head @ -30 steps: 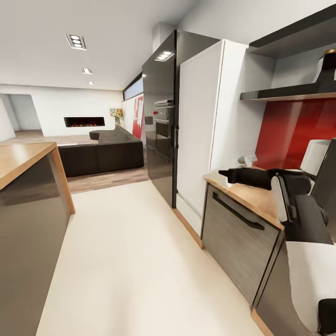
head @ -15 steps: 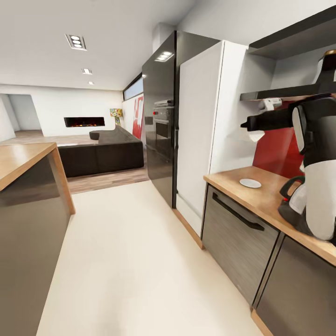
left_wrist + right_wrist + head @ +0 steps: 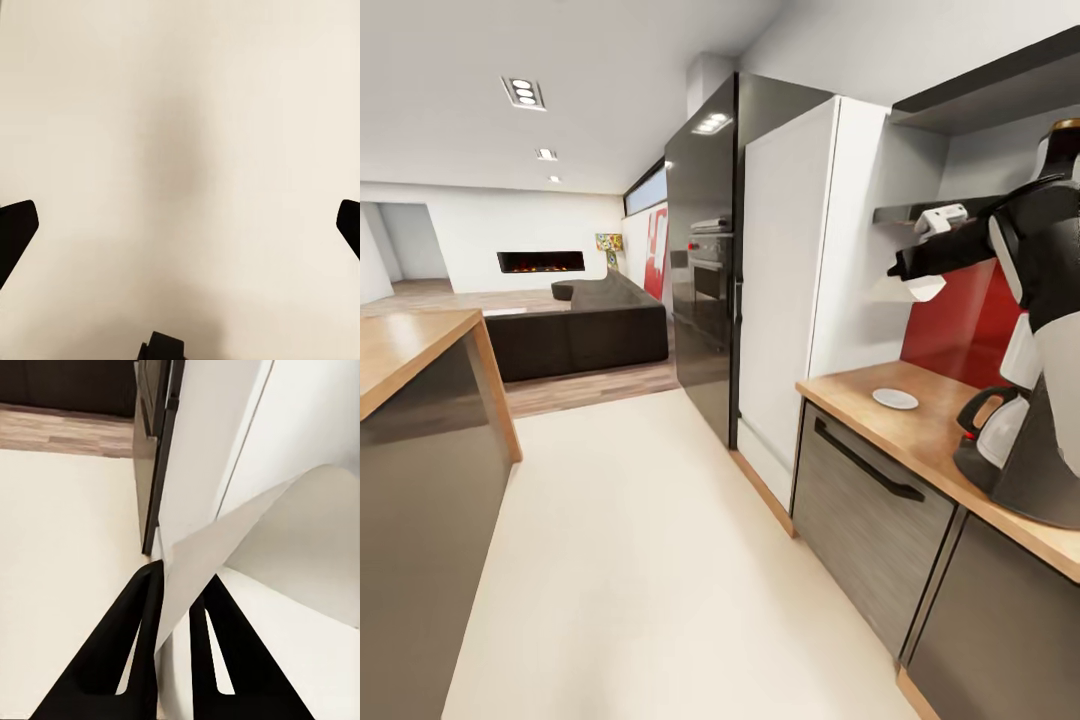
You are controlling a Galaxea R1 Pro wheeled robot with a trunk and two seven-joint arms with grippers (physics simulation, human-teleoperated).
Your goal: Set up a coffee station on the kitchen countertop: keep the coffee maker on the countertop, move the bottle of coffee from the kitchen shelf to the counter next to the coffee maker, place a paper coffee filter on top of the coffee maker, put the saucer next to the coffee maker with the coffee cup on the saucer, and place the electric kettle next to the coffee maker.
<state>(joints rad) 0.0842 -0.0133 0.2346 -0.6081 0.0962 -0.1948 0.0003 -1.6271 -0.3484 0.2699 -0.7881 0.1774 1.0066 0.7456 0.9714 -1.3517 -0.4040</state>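
Observation:
My right gripper (image 3: 905, 266) is raised in front of the kitchen shelf (image 3: 908, 212) and is shut on the paper coffee filter (image 3: 913, 289), an off-white cone hanging below it. The right wrist view shows both fingers (image 3: 142, 615) pinching the filter's edge (image 3: 225, 540). Below, the white saucer (image 3: 895, 398) lies bare on the kitchen countertop (image 3: 860, 400). Further right stands the coffee maker (image 3: 1045, 480), its glass carafe (image 3: 990, 432) in front. The bottle of coffee (image 3: 1063, 145) stands on the shelf, partly behind my arm. My left gripper (image 3: 180, 225) is open above pale floor.
A tall white cabinet (image 3: 790, 280) and a black oven column (image 3: 705, 250) close the counter's far end. The wooden island bar (image 3: 410, 400) stands across the cream floor (image 3: 640, 550). A thicker dark shelf (image 3: 980, 95) hangs above the thin one.
My right arm has lifted from countertop height up to the shelf with the filter in its fingers, uncovering the saucer and the coffee maker.

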